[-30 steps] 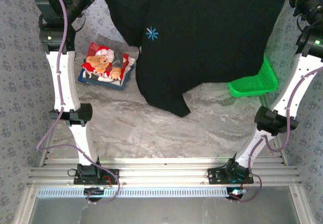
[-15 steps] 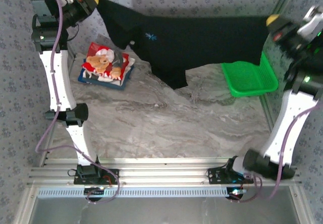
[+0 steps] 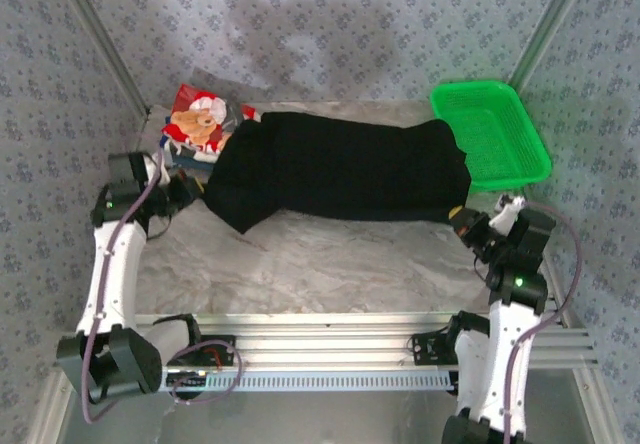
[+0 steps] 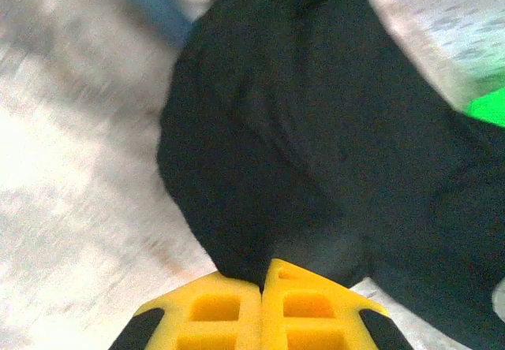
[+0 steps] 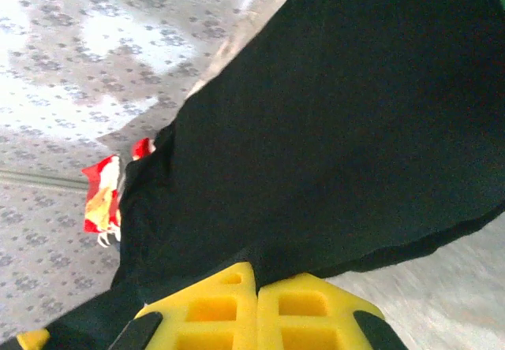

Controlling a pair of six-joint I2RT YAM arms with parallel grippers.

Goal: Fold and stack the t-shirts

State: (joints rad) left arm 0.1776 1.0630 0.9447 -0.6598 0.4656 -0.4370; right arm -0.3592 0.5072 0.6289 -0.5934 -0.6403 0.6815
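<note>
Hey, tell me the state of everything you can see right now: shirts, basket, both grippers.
black t-shirt: held up over the table, gripped at both ends
teddy-bear t-shirt: folded, top of the pile
dark blue t-shirt: folded, beneath the teddy-bear t-shirt
green basket: upright, empty
left gripper: shut on the black t-shirt
right gripper: shut on the black t-shirt

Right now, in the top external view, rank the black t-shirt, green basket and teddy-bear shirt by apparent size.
1. black t-shirt
2. green basket
3. teddy-bear shirt, partly under the black one, so its full size is unsure.
</note>
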